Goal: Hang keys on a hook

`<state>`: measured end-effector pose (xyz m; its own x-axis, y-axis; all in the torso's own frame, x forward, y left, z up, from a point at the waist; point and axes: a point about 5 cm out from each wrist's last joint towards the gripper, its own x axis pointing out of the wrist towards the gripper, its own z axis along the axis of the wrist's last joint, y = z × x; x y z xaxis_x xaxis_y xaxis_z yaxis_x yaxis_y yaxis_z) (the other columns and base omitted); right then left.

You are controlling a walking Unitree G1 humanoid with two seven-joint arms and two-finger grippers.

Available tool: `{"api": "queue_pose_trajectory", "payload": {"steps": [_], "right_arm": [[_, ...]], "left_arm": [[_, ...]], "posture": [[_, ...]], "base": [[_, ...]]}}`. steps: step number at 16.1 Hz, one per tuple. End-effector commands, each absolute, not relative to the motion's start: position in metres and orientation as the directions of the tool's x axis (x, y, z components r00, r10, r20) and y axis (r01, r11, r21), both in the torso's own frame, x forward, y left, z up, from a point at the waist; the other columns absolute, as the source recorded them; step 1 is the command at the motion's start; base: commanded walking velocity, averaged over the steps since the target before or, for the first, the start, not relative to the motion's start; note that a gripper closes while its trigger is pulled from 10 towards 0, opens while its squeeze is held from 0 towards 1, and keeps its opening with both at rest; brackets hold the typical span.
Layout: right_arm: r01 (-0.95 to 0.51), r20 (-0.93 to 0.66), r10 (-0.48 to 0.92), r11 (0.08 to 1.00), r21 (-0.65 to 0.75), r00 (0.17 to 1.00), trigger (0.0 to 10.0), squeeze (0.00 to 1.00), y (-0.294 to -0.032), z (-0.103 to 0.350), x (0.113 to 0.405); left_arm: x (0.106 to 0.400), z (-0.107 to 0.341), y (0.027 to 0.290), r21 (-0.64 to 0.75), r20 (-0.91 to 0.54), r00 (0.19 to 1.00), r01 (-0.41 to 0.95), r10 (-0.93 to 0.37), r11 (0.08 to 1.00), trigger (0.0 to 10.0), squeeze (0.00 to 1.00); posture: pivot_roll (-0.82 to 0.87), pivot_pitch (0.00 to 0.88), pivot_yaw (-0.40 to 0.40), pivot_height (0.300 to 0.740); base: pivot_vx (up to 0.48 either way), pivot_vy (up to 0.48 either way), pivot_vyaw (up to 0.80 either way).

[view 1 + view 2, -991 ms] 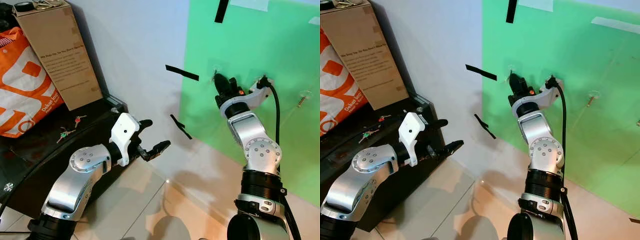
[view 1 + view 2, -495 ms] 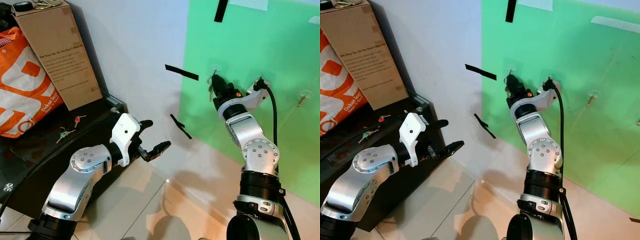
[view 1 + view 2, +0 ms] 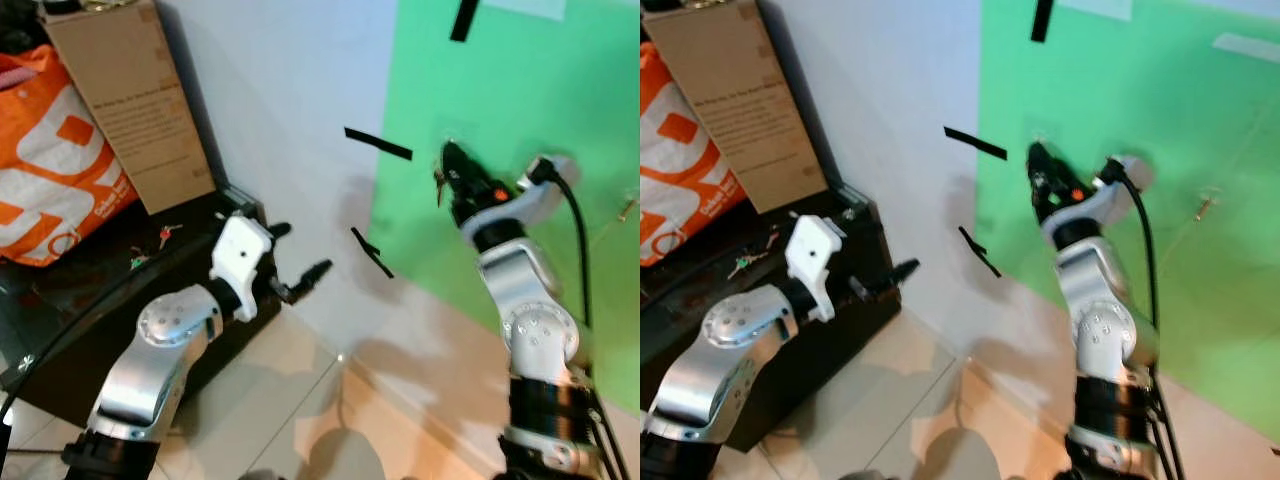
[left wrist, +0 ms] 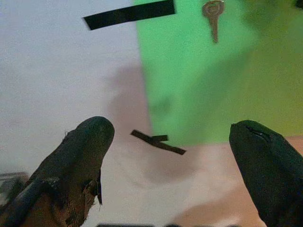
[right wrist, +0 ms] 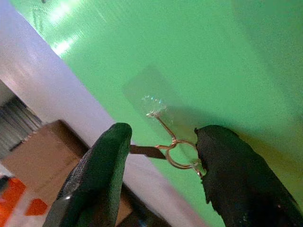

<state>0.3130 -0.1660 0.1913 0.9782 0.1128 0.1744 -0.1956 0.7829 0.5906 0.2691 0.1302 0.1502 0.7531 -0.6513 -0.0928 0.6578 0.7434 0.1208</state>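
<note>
A brass key point(image 4: 214, 19) hangs by its ring point(image 5: 182, 153) on a thin wire hook point(image 5: 158, 119) stuck to the green wall panel point(image 3: 540, 90). My right gripper point(image 3: 452, 162) is raised at that hook. Its fingers point(image 5: 102, 175) stand open on either side of the ring, which touches one pad. The key point(image 3: 438, 186) dangles just left of the fingertips. My left gripper point(image 3: 297, 265) is held low in front of the white wall, open and empty.
A black side table point(image 3: 60, 300) on the left carries two small key bunches point(image 3: 150, 248), a cardboard box point(image 3: 135, 105) and an orange bag point(image 3: 45, 165). Black tape strips point(image 3: 378, 144) mark the wall. A second hook point(image 3: 628, 208) sits further right.
The whole picture has shifted and blurred, so the camera moved. The key, hidden behind my right gripper a second ago, now hangs in plain sight beside its fingers.
</note>
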Motion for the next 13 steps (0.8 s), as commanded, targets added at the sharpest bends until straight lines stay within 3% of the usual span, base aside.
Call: {"api": "queue_pose_trajectory", "payload": {"steps": [1, 4, 8, 11, 13], "right_arm": [[-0.134, 0.147, 0.063, 0.827, 0.546, 0.987, 10.0, 1.00, -0.174, 0.186, 0.307], [-0.152, 0.057, 0.141, 0.935, 0.320, 0.988, 10.0, 1.00, -0.167, 0.162, 0.289], [-0.224, -0.084, 0.235, 0.967, 0.119, 0.968, 10.0, 1.00, -0.158, 0.129, 0.267], [-0.189, -0.166, 0.200, 0.979, 0.078, 0.966, 10.0, 1.00, -0.161, 0.111, 0.262], [-0.068, -0.165, 0.078, 0.996, 0.064, 0.983, 10.0, 1.00, -0.176, 0.111, 0.264]], "left_arm": [[0.269, 0.148, 0.135, 0.138, -0.102, 0.778, 0.628, -0.620, 0.766, 10.0, 0.00], [0.271, 0.144, 0.143, 0.153, -0.102, 0.841, 0.541, -0.532, 0.827, 10.0, 0.00], [0.267, 0.128, 0.164, 0.204, -0.144, 0.928, 0.367, -0.343, 0.907, 10.0, 0.00], [0.269, 0.131, 0.177, 0.246, -0.044, 0.989, 0.151, -0.145, 0.958, 10.0, 0.00], [0.270, 0.127, 0.177, 0.229, -0.050, 0.990, 0.139, -0.130, 0.964, 10.0, 0.00]], "posture": [[-0.02, 0.000, 0.071, 0.740], [-0.02, 0.000, 0.066, 0.740], [-0.02, 0.000, 0.056, 0.740], [-0.02, 0.000, 0.058, 0.740], [-0.04, 0.000, 0.070, 0.740]], "base": [[0.000, 0.000, 0.00], [0.000, 0.000, 0.00], [0.000, 0.000, 0.80], [0.000, 0.000, 0.80], [0.000, 0.000, 0.80]]}}
